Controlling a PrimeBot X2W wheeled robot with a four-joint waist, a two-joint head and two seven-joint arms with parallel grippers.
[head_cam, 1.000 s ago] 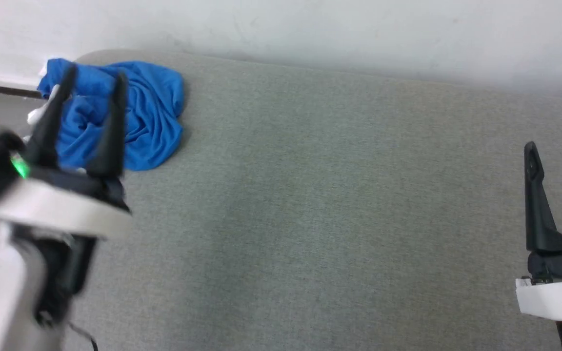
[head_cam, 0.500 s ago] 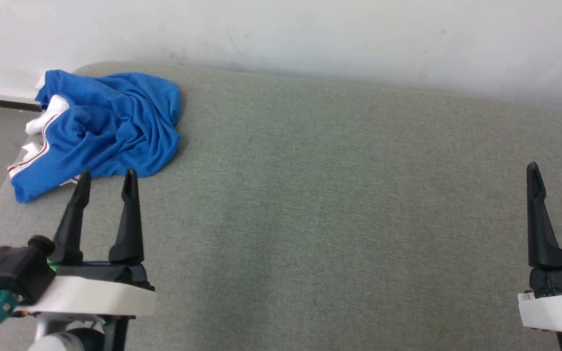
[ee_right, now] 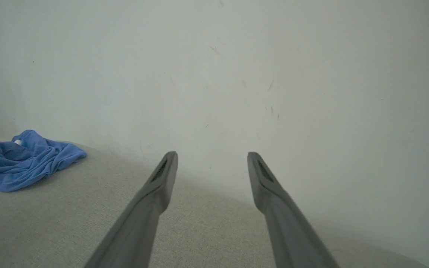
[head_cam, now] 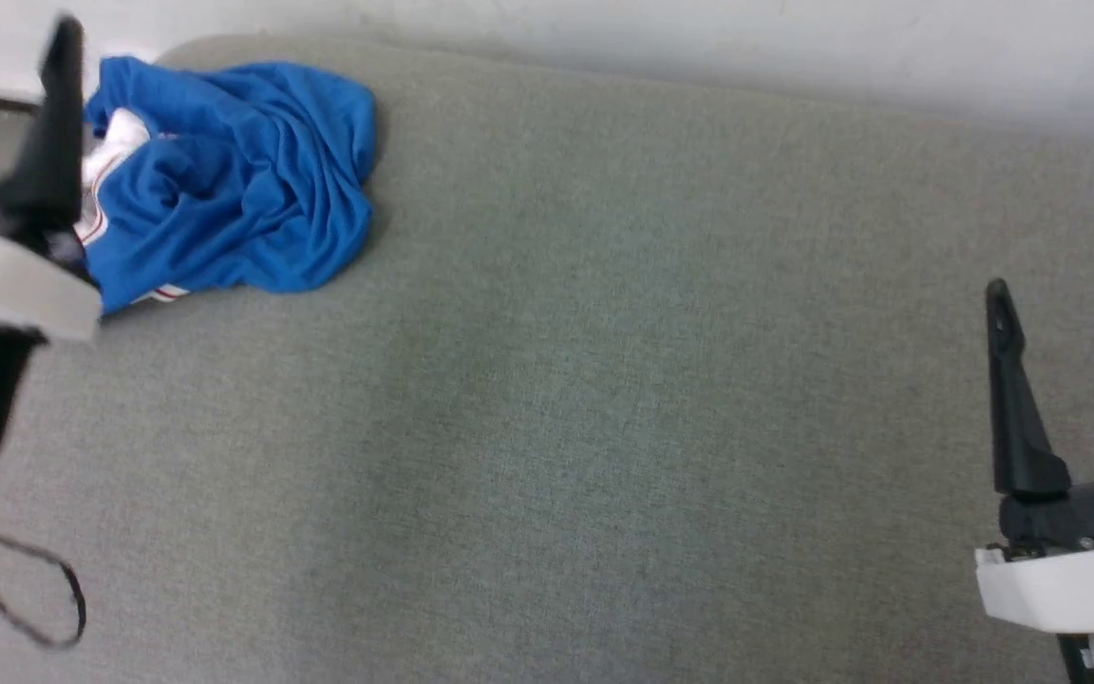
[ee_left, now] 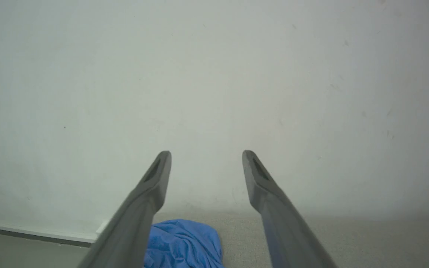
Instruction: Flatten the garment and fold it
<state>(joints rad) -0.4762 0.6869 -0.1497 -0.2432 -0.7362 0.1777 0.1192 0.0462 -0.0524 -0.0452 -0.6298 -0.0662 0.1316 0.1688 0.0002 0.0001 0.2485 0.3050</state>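
A crumpled blue shirt (head_cam: 234,180) lies bunched at the far left corner of the grey padded table (head_cam: 604,427), against the wall. The left gripper (head_cam: 8,33) hovers near it and the right gripper (head_cam: 1058,277) well apart, both with fingers spread and empty. Best next move, judging by the heap: pinch an outer hem, not the bunched middle.

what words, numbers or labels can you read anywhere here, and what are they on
None can be read.
The garment lies crumpled, showing plain blue folds with a little white and red-striped trim; no lettering shows on the exposed cloth.
The grey surface and the wall carry no print, only faint scuffs.
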